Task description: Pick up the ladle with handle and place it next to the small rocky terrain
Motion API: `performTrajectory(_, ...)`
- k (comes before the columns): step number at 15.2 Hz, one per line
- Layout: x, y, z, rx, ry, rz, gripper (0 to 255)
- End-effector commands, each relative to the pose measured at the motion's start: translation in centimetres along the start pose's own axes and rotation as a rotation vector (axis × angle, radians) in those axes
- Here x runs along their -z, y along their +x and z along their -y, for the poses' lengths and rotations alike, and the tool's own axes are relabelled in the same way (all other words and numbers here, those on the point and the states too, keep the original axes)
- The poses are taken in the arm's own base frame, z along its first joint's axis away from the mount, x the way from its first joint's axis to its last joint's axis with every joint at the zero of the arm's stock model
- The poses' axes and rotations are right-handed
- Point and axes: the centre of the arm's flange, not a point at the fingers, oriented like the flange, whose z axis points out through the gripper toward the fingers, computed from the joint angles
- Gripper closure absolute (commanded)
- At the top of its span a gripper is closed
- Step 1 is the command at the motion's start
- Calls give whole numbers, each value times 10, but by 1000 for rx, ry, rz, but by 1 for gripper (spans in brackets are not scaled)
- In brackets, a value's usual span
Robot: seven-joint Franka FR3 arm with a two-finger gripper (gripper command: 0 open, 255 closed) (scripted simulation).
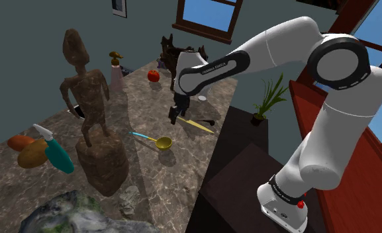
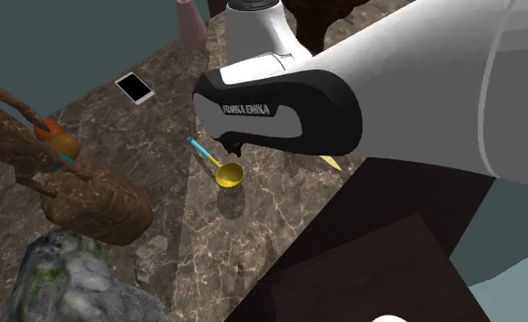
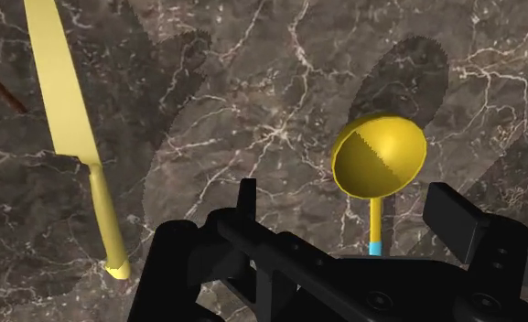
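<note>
Shoulder view: finding ladle (image 1: pixel 157 140) lying flat on marble counter (image 1: pixel 149 179), gold bowl toward the shoulder view's right, blue handle toward its left. Seeing gripper (image 1: pixel 176 116) hanging over counter, far of ladle and apart from it, just beside yellow knife (image 1: pixel 197 126). Spotting rock (image 1: pixel 70 212) at near left corner, well apart from ladle, with statue (image 1: pixel 90 119) standing between them. Noticing teal bottle (image 1: pixel 58 153) and orange fruit (image 1: pixel 25 149) lying left of statue.

Second exterior view: catching ladle (image 2: pixel 220 169) lying on counter close under arm (image 2: pixel 280 101), with rock (image 2: pixel 70 274) at near left and statue (image 2: pixel 97 206) between. Noting white phone (image 2: pixel 135 88) lying far left on counter.

Wrist view: looking down on ladle (image 3: pixel 379 154), bowl ahead of gripper (image 3: pixel 349 210), handle running back between fingers (image 3: pixel 449 215) standing apart and touching nothing. Seeing knife (image 3: pixel 70 128) lying well aside of ladle, both resting on dark veined marble.
</note>
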Motion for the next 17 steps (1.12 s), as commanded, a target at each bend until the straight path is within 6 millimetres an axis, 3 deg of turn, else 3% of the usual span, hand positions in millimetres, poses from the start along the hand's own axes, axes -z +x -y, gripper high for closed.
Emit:
performTrajectory(1, -16, 17, 11, 24, 13, 9, 0)
performTrajectory(11, -111, 95, 62, 143, 74, 51, 0)
performTrajectory(17, -139, 95, 65, 145, 75, 52, 0)
